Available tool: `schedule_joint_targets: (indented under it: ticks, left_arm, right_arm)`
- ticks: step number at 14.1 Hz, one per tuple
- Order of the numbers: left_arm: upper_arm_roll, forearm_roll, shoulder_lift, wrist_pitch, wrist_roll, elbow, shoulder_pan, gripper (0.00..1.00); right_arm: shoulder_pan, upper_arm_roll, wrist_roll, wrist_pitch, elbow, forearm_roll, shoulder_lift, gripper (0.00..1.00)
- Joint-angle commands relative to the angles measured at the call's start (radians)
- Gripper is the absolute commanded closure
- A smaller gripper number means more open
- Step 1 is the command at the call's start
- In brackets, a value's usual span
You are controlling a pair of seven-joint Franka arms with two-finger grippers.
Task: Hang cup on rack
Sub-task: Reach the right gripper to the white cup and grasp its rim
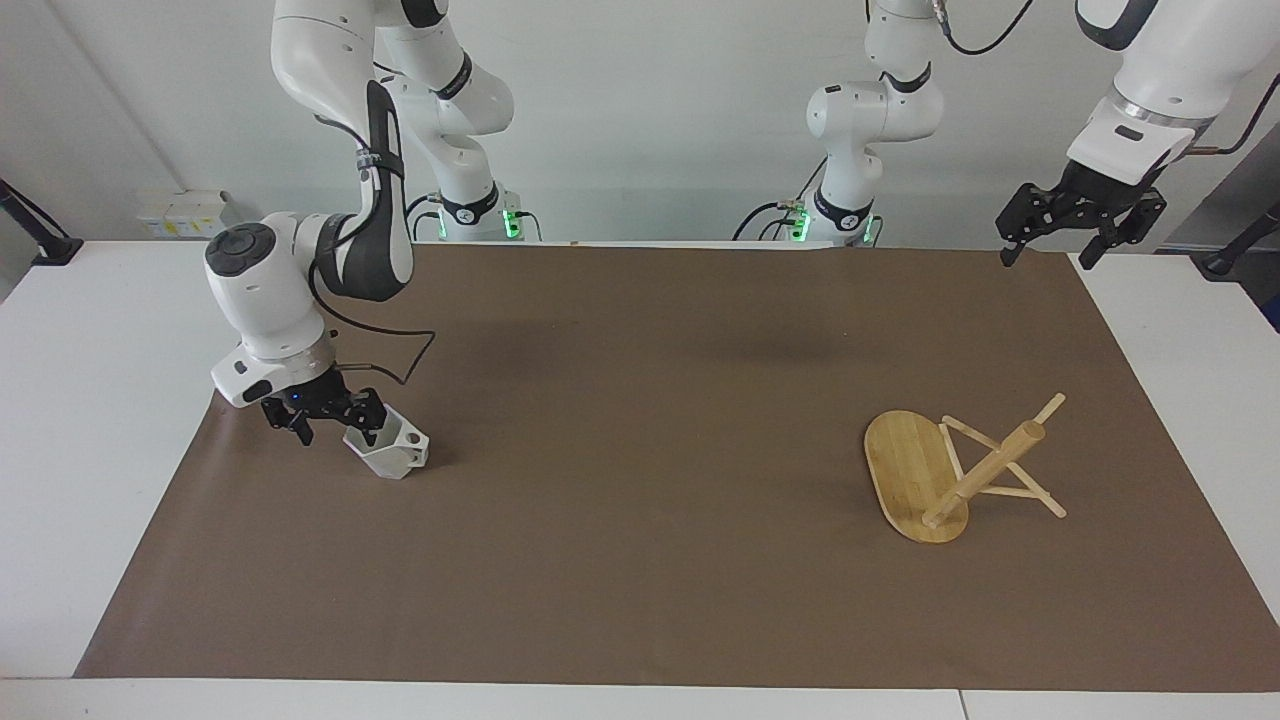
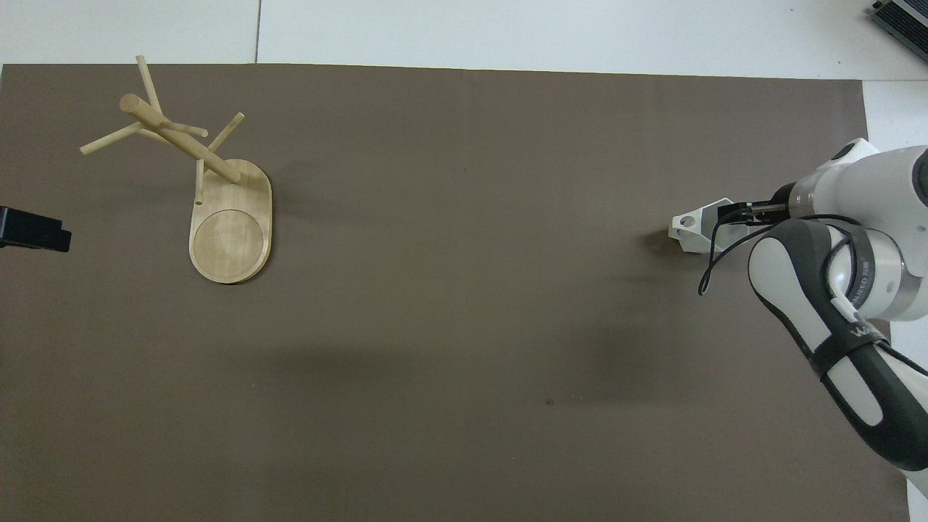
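The white faceted cup (image 1: 395, 454) lies tilted on the brown mat at the right arm's end, and it also shows in the overhead view (image 2: 690, 229). My right gripper (image 1: 336, 425) is low at the cup's mouth and open, with one finger at or inside the rim and the other outside it; in the overhead view the right gripper (image 2: 734, 214) covers part of the cup. The bamboo rack (image 1: 948, 468) stands on its oval base at the left arm's end, also visible from overhead (image 2: 217, 190). My left gripper (image 1: 1078, 232) waits open in the air over the table corner.
The brown mat (image 1: 640, 560) covers most of the white table (image 1: 80, 400). The right arm's cable (image 2: 714, 257) hangs beside the cup. Only the left gripper's dark tip (image 2: 32, 230) shows from overhead, at the mat's edge.
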Motion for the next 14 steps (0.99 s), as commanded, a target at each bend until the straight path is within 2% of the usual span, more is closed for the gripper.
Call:
schedule_joint_targets:
  ticks: [1,7,10,11,14]
  left_arm:
    - [0.002,-0.008,-0.021,-0.001,-0.01,-0.022,0.002,0.0]
    - [0.002,-0.008,-0.021,-0.001,-0.008,-0.022,0.002,0.0]
    - [0.002,-0.008,-0.021,-0.001,-0.01,-0.022,0.002,0.0]
    - [0.002,-0.008,-0.021,-0.001,-0.01,-0.022,0.002,0.0]
    - [0.002,-0.008,-0.021,-0.001,-0.01,-0.022,0.002,0.0]
  right_arm:
    - [-0.008,0.005,0.024,0.019,-0.02,0.0,-0.008,0.19]
    - [-0.006,0.005,0.03,0.014,-0.02,0.0,-0.008,0.6]
    - [0.009,0.009,0.035,0.016,-0.017,0.0,-0.007,0.97]
    - [0.011,0.009,0.048,0.016,-0.015,0.0,-0.007,1.0]
    - [0.017,0.01,0.12,0.008,-0.009,0.0,-0.007,1.0]
